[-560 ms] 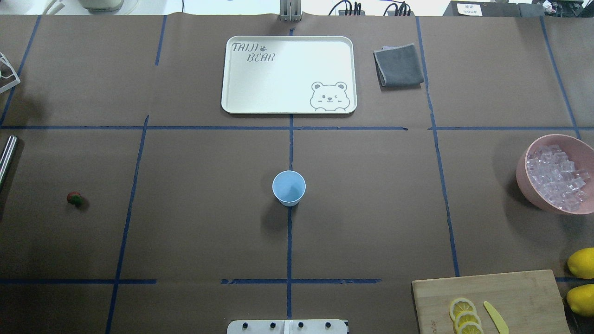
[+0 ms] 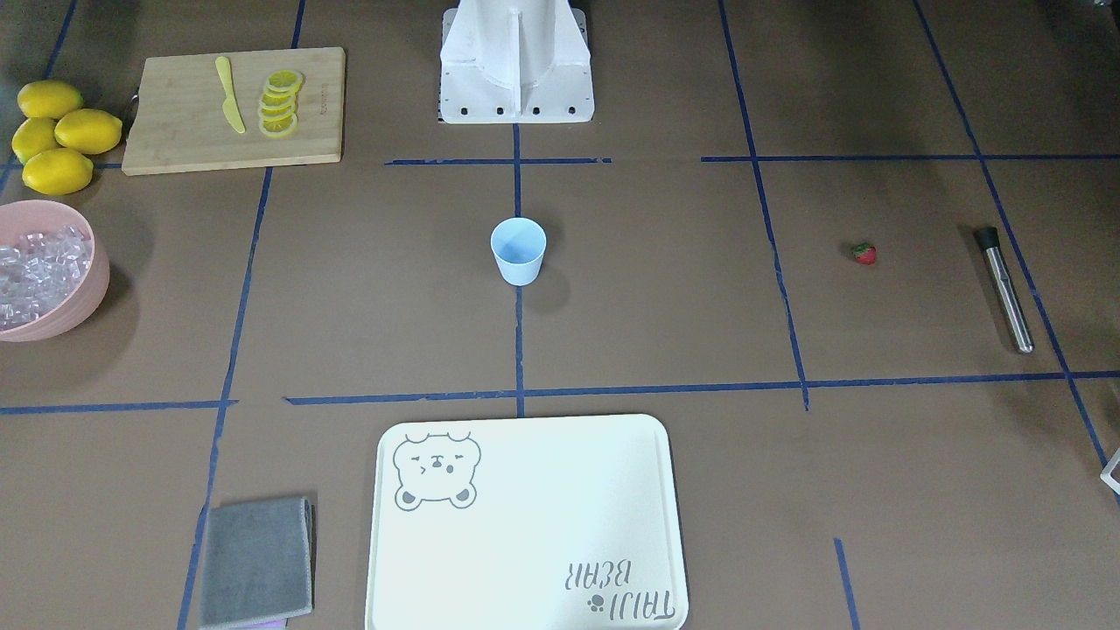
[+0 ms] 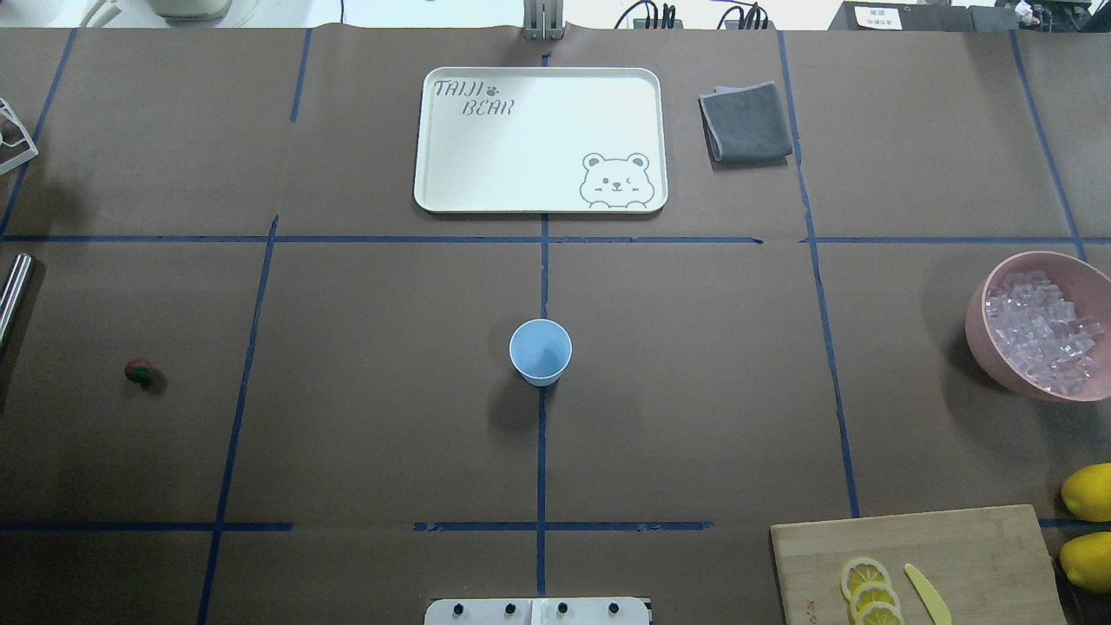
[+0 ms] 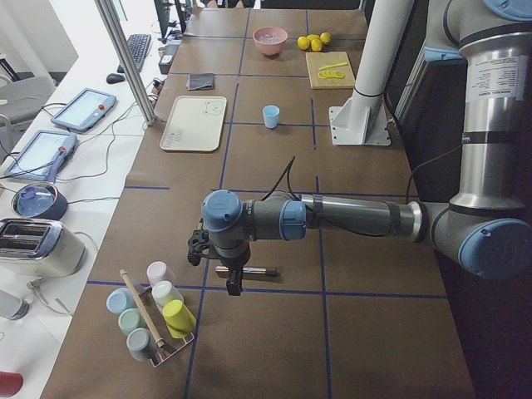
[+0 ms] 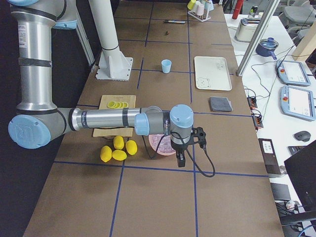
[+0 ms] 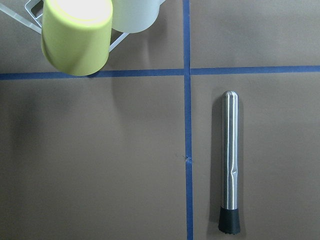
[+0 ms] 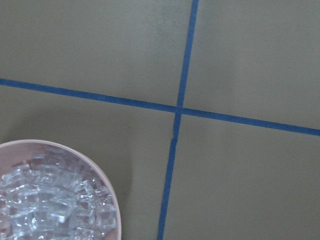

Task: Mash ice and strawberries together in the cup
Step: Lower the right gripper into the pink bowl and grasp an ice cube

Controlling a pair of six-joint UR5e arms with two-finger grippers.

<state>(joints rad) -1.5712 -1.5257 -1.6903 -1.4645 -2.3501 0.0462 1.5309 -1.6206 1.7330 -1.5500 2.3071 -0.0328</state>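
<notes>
"Two grippers — can you read how wide either one stands?"

"Yes. The left gripper (image 4: 233, 285) and the right gripper (image 5: 181, 160) show only in the side views, but both stand wide open. Neither wrist view catches a finger."

"Where does the left one hang?"

"Above the muddler (image 6: 230, 165). It lies flat on the table (image 3: 391, 417) just beside a blue tape line, with its black cap toward the bottom of the wrist view. A lime cup (image 6: 77, 37) and a white cup (image 6: 136, 15) sit near its steel end."

"And the right?"

"Over the rim of the pink bowl (image 7: 102, 172), with ice (image 7: 45, 200) heaped inside. Four lemons (image 5: 118, 148) lie just beside the bowl."

"The task's things, then?"

"The blue cup (image 3: 540, 351) stands upright at the table's middle, on the centre tape line and well apart from both grippers. The strawberry (image 3: 139, 372) lies on the robot's left side, between the blue cup and the muddler and nearer the muddler. The ice sits in the bowl at the right edge."

"Farther out?"

"A tray (image 3: 540, 204) lies across the table from the blue cup, with a grey cloth (image 3: 746, 121) beside it. On the near right a board (image 3: 972, 555) carries lemon slices (image 3: 871, 590) and a yellow knife (image 3: 927, 593)."
</notes>
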